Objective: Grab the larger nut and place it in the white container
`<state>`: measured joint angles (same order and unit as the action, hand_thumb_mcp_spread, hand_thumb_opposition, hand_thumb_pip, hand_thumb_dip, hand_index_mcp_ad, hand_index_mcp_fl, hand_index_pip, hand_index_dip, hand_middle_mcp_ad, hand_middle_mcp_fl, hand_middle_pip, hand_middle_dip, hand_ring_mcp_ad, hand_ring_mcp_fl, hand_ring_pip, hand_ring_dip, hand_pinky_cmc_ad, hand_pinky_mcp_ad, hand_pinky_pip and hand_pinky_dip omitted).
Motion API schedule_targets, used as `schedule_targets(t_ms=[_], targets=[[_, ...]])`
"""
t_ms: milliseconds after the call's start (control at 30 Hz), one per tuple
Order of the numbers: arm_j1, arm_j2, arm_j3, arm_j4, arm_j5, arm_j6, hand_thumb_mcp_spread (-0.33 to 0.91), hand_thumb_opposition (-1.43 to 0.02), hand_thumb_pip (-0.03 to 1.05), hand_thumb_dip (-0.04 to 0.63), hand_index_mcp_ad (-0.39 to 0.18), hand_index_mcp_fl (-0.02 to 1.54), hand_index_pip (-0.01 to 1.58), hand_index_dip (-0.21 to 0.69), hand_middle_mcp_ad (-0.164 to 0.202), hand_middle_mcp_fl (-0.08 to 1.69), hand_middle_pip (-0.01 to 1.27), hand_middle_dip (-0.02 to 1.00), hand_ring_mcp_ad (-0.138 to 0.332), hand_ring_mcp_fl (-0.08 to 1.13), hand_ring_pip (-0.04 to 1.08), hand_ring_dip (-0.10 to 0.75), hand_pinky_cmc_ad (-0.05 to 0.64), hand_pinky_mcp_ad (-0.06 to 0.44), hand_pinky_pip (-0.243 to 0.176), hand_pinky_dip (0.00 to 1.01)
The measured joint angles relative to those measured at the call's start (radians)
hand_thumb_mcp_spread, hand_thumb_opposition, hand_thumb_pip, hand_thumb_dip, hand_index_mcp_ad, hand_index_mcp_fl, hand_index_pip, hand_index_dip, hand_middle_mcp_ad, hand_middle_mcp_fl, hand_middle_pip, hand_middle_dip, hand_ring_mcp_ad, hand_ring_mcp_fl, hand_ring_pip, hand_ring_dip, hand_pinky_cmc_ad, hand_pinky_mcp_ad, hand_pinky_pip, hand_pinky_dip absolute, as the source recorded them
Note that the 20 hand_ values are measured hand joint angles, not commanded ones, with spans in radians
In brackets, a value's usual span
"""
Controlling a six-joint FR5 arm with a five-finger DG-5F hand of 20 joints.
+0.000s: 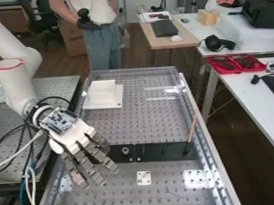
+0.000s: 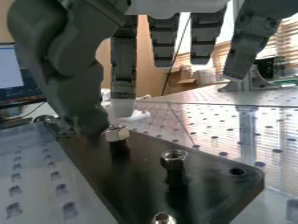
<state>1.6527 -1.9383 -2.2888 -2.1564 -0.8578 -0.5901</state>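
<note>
In the high view the hand [image 1: 75, 138] hangs over the left part of the black bar [image 1: 160, 151], its fingers extended downward. The bearing [image 1: 125, 150] stands just beside its fingers. The white container [image 1: 103, 94] sits farther up the bench. In the wrist view the hand [image 2: 73, 95] is open; its thumb tip is close beside the larger nut [image 2: 117, 133], with a straight finger behind. Whether the thumb touches the nut cannot be told. The smaller nut [image 2: 174, 156] stands nearer the bar's end. The bearing [image 2: 45, 119] is partly hidden behind the thumb.
A thin wooden stick [image 1: 192, 128] leans up from the bar's right part. A small white plate [image 1: 144, 178] lies on the bench below the bar. In the wrist view a round metal screw head [image 2: 163, 218] shows at the bar's edge. Cables hang around the arm.
</note>
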Motion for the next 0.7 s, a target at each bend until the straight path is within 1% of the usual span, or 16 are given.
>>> schedule_targets(t_ms=[133, 233, 700], targets=[[-0.007, -0.002, 0.001, -0.006, -0.013, -0.014, 0.33, -0.86, 0.76, 0.236, -0.110, 0.02, 1.56, 0.188, 0.093, 0.01, 0.14, 0.22, 0.195, 0.01, 0.09, 0.103, 0.325, 0.328, -0.093, 0.47], [-0.013, -0.001, 0.003, -0.012, -0.021, -0.020, 0.33, -0.86, 0.76, 0.239, -0.110, 0.02, 1.56, 0.188, 0.089, 0.01, 0.14, 0.22, 0.176, 0.01, 0.09, 0.103, 0.325, 0.326, -0.093, 0.47], [-0.031, 0.005, 0.012, -0.044, -0.070, -0.053, 0.33, -0.86, 0.76, 0.239, -0.110, 0.02, 1.56, 0.185, 0.089, 0.01, 0.14, 0.22, 0.176, 0.01, 0.09, 0.103, 0.325, 0.328, -0.093, 0.48]])
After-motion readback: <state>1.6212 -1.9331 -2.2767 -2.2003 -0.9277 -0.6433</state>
